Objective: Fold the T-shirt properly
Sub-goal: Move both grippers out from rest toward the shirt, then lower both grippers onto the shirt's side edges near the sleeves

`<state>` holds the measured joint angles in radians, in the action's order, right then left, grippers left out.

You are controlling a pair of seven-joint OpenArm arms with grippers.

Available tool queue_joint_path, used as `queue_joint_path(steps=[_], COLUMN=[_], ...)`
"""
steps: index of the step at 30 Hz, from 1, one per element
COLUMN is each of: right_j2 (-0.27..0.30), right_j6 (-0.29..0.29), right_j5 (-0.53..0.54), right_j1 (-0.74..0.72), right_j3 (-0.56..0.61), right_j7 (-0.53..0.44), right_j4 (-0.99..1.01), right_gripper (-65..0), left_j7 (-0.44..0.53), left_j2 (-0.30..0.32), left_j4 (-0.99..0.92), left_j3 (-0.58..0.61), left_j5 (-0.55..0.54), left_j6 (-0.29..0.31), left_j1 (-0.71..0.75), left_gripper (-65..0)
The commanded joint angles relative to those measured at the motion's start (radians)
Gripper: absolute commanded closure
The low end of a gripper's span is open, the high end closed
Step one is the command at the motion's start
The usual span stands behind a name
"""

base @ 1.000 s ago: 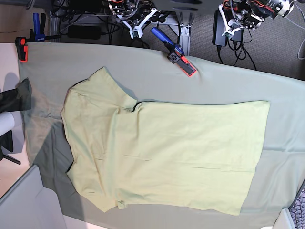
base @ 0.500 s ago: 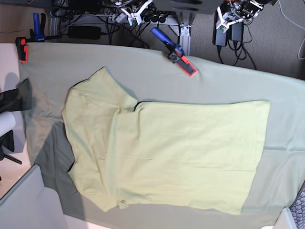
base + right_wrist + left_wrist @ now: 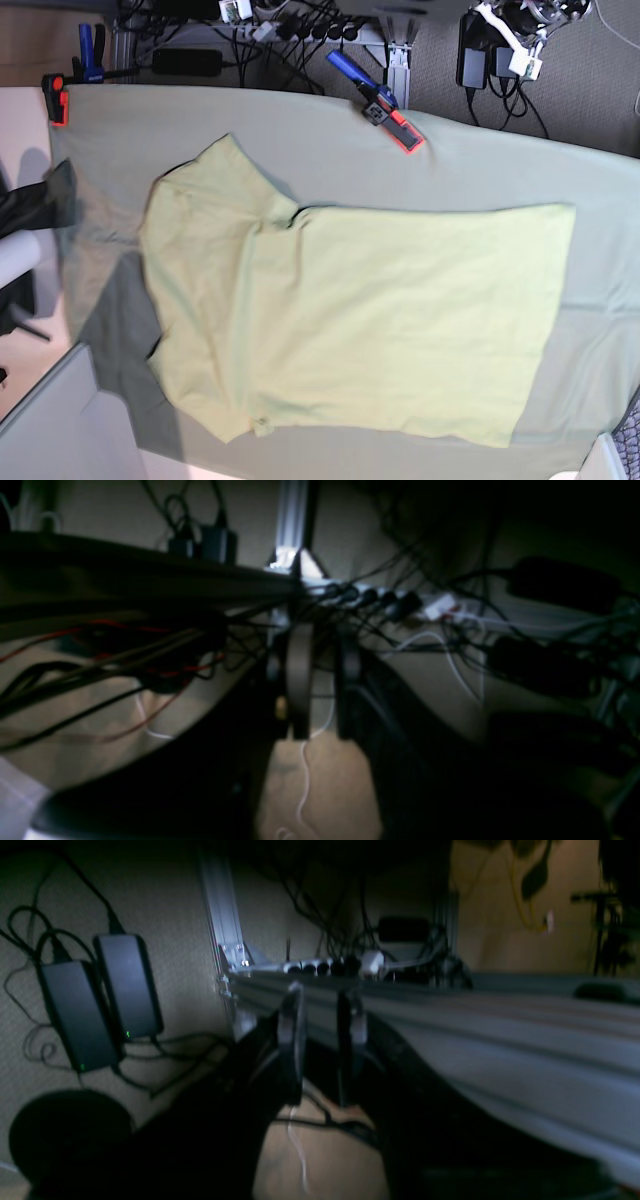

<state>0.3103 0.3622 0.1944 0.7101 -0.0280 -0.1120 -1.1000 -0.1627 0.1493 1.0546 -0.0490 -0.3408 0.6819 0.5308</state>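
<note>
T-shirt (image 3: 370, 320): flat on the table cloth (image 3: 500, 170), collar end left, hem right, both sleeves spread; no fold in it yet

Near edge: lower sleeve and hem corner lie close to the cloth's near border

Clamp (image 3: 385, 108): blue and orange, on the far edge of the table, just beyond the shirt's upper side

Left gripper (image 3: 321, 1040): my fingers stand narrowly apart with nothing between them, aimed past the far table rail at two power bricks (image 3: 102, 1000) on the floor

Right gripper (image 3: 320, 685): same narrow gap, empty, facing a tangle of cables (image 3: 125, 655) and a power strip

Change: a second ago both my grippers showed at the far edge of the base view; now only the right one is almost out of it, shirt unmoved

Meaning: probably the very start; both arms must come forward before any fold
</note>
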Motion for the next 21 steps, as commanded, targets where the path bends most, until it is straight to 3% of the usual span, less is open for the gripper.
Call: queue_joint_path(steps=[1, 5, 9, 13, 16, 21], right_j2=[0.031, 0.09, 0.108, 0.108, 0.107, 0.106], right_j6=[0.014, 0.015, 0.016, 0.015, 0.015, 0.007], right_j5=[0.028, 0.094, 0.202, 0.34, 0.414, 0.537], right_j1=[0.05, 0.193, 0.298, 0.314, 0.281, 0.158], right_j3=[-0.004, -0.043, -0.142, -0.254, -0.32, -0.37], right_j7=[-0.014, -0.014, 0.013, 0.133, 0.168, 0.229], right_j4=[-0.057, -0.283, -0.48, -0.628, -0.698, -0.719], right_gripper=[-8.9, -8.9, -8.9, -9.0, -9.4, -29.6], left_j7=[-0.006, -0.093, -0.1, -0.112, -0.172, -0.232], left_j2=[0.004, 0.003, 0.004, 0.019, 0.03, 0.037], left_j4=[0.051, 0.25, 0.465, 0.65, 0.742, 0.777], left_j3=[-0.016, -0.076, -0.142, -0.169, -0.168, -0.168], left_j5=[-0.023, -0.098, -0.163, -0.219, -0.25, -0.288], left_j6=[0.016, 0.016, 0.016, 0.016, 0.016, 0.016], left_j1=[0.03, 0.135, 0.245, 0.307, 0.318, 0.317], left_gripper=[-15.1, -15.1, -15.1, -15.1, -15.2, -15.2])
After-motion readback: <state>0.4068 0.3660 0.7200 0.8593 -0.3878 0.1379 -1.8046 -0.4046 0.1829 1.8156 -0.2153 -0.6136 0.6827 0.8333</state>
